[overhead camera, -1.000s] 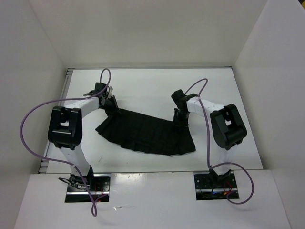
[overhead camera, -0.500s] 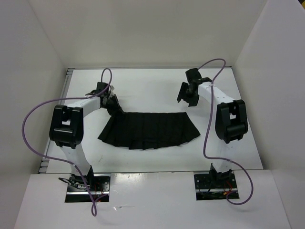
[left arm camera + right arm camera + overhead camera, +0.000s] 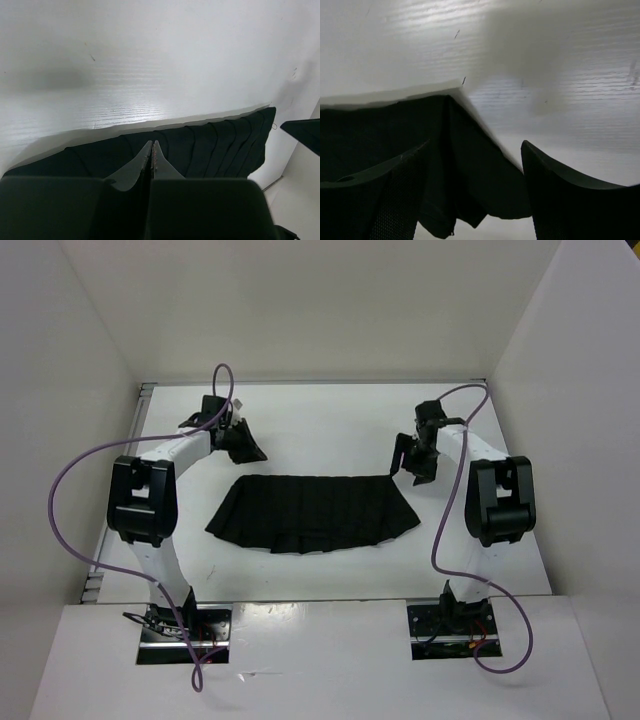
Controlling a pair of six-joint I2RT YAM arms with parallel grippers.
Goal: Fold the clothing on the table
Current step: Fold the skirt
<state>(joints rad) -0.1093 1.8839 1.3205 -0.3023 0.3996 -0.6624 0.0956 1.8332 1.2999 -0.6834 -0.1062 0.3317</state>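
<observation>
Crosswise, clothing (image 3: 312, 515) lies with long axis left–right, its far corners just nearward of each tool: left gripper (image 3: 245, 447) pinched shut, empty; right gripper (image 3: 410, 466) spread wide, empty.

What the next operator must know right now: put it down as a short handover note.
Left gripper: shut, empty, just beyond the far-left corner of the clothing.
Right gripper: open, empty, by the clothing's far-right corner.
Clothing: spread flat in the middle of the table, pleats showing, held by neither arm.
Done: garment laid out flat.
Left: the folding itself; no fold is clearly visible yet.
</observation>
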